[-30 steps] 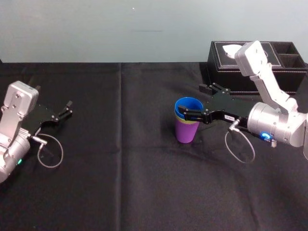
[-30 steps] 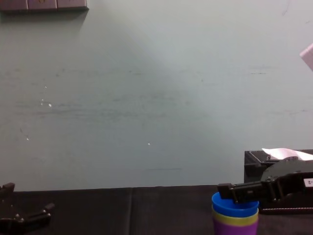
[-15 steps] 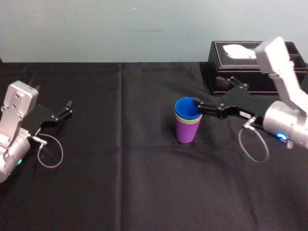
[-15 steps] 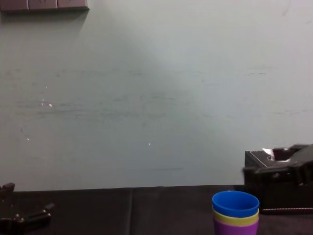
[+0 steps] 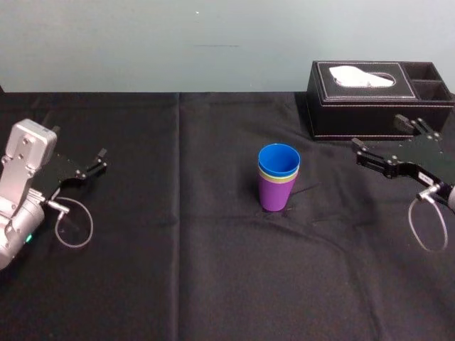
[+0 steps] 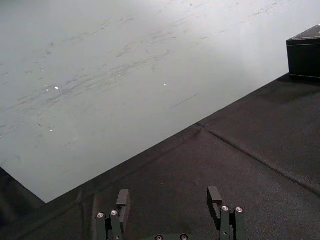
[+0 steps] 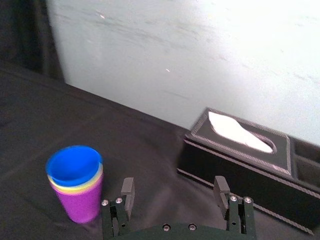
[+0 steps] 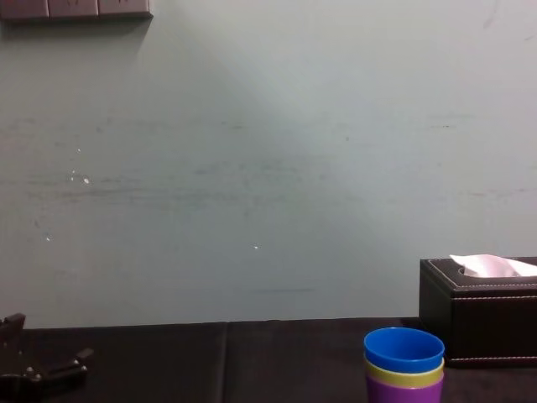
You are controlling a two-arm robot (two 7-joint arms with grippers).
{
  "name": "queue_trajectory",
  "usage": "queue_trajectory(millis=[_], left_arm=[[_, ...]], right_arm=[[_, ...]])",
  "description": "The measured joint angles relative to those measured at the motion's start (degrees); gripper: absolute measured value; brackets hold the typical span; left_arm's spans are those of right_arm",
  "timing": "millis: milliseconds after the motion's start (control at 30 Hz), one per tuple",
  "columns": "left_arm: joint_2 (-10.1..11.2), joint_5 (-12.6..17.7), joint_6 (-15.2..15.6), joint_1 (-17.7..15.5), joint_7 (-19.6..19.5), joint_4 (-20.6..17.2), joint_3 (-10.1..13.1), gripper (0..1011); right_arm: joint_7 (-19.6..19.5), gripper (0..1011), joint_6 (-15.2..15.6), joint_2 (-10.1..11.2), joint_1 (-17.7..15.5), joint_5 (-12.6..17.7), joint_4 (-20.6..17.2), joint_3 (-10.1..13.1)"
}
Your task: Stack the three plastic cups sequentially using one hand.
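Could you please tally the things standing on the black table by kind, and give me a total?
Plastic cups: 3, nested in one stack: blue cup, yellow-green cup, purple cup
Tissue box: 1
Total: 4

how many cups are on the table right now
3, all nested in one upright stack near the middle of the black table: the purple cup at the bottom, the yellow-green cup inside it, the blue cup on top. None seems hidden.

Plain blue cup (image 5: 279, 157), yellow-green cup (image 5: 279, 178) and purple cup (image 5: 274, 196) on a black tablecloth (image 5: 178, 270); black, white-stitched tissue box (image 5: 355, 114).
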Motion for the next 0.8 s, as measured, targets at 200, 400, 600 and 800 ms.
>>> queue_trajectory(millis=[200, 400, 600, 800], left_arm=[[0.00, 0.00, 0.00, 0.00, 0.00, 0.00, 0.00, 1011], [0.00, 0.00, 0.01, 0.00, 0.00, 0.00, 0.00, 1011], [0.00, 0.00, 0.00, -0.01, 0.00, 0.00, 0.00, 1011], [0.00, 0.00, 0.00, -0.01, 0.00, 0.00, 0.00, 1011]], right_arm=[[-0.24, 1000, -0.72, -1.02, -1.35, 0.04, 3.77, 1.75], [0.04, 1000, -0.99, -2.18, -1.37, -0.10, 7.36, 1.90], [0.08, 1000, -1.02, -2.01, -1.33, -0.08, 6.80, 1.88], [0.08, 1000, -0.99, -1.89, -1.32, -0.07, 6.47, 1.85]])
